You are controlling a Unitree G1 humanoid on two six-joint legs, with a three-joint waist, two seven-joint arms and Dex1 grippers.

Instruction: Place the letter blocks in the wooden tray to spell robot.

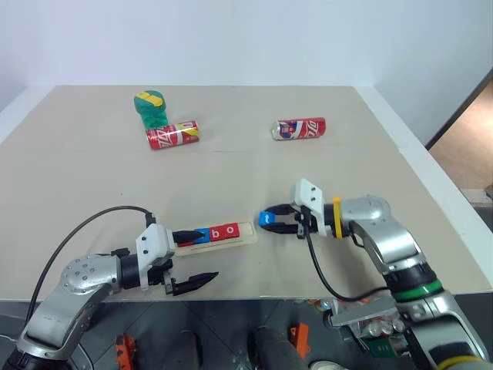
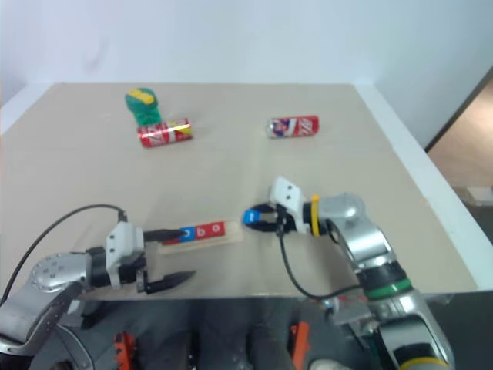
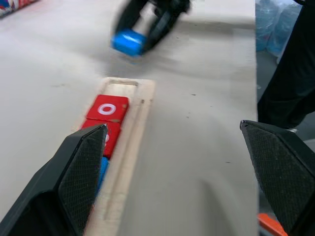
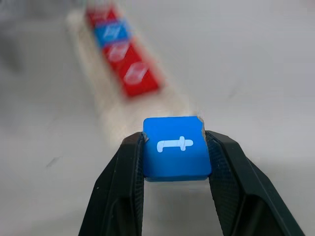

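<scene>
Left eye view first: the table [image 1: 231, 177] carries the wooden tray [image 1: 248, 240] near its front edge, four letter blocks [image 1: 216, 232] already seated in its groove and one slot bare at the end nearest my right gripper [image 1: 275, 221]. That claw is clamped on the blue t block [image 4: 174, 153], just off the tray's end, while my left gripper [image 1: 192, 258] hangs spread wide and empty beside the tray. I judge this the last placement: next I must line the tile up over the vacant slot, lower it flat, then let go.
</scene>
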